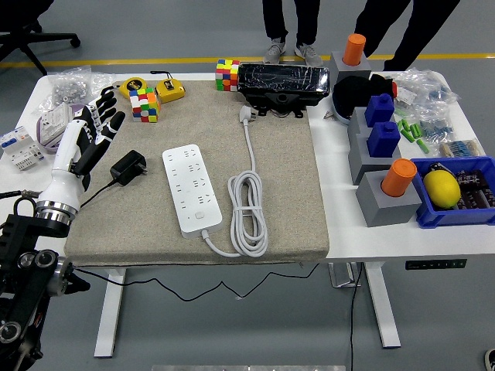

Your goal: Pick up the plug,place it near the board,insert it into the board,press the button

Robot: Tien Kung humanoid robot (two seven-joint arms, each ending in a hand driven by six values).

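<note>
— How is the left hand [87, 137] held?
— Its fingers [106, 116] are spread, nothing gripped.
— And the plug [128, 166]?
— It is seen just below-right of the fingertips, untouched, with the board [191, 190] farther right.

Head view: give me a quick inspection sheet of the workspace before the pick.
Surface: white table with a beige mat over its left and middle.
Job's things: black plug lies on the mat, left of the white power strip; not yet grasped.
Clutter: puzzle cubes, tape measures, grey blocks, blue bin holding a lemon.
Grippers: left robot hand open, over the table's left side; right not in view.
Cables: strip's white cord coiled; plug's black lead runs off the left edge.
Surroundings: people's legs at the far side.
</note>
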